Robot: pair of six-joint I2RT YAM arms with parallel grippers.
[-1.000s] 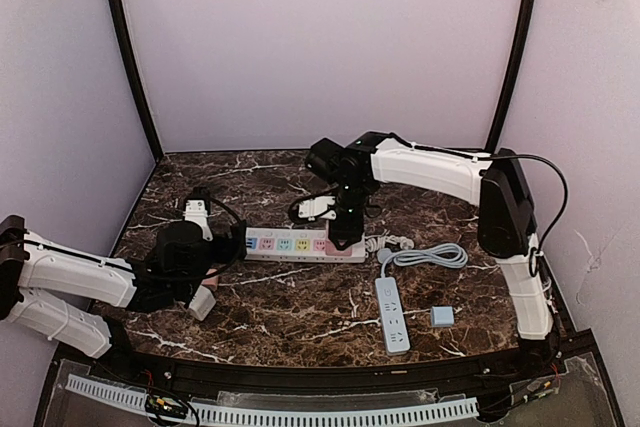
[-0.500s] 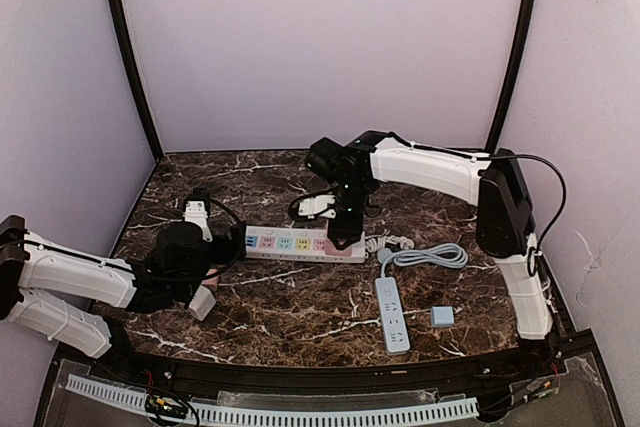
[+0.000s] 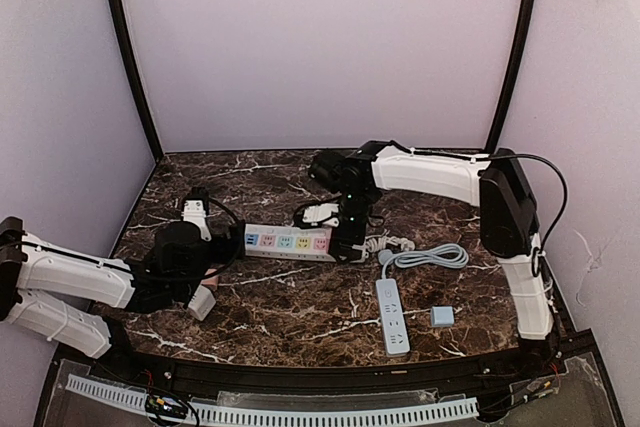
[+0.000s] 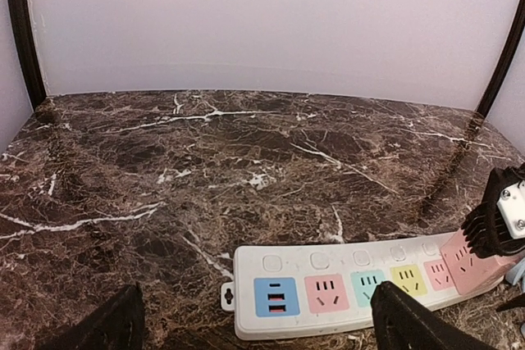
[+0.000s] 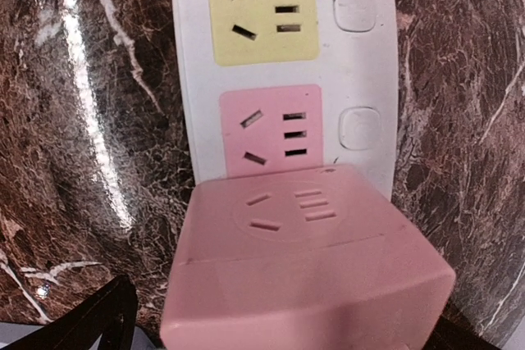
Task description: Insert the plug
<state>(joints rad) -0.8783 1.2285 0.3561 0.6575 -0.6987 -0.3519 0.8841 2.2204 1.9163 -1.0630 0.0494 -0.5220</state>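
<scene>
The right gripper [image 3: 348, 237] is open around the pink plug [image 5: 303, 260], which sits over the right end of the multicoloured power strip [image 3: 288, 242], just past the pink socket [image 5: 275, 130]. I can't tell whether its pins are in. The left gripper [image 3: 208, 255] sits at the strip's left end with its fingers spread wide. A second, pale blue-grey strip [image 3: 392, 314] lies nearer, to the right.

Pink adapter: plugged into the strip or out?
Cannot tell whether seated. The pink adapter sits over the end socket of the power strip, with the right gripper open around it; its prongs and underside are hidden in every view.
</scene>
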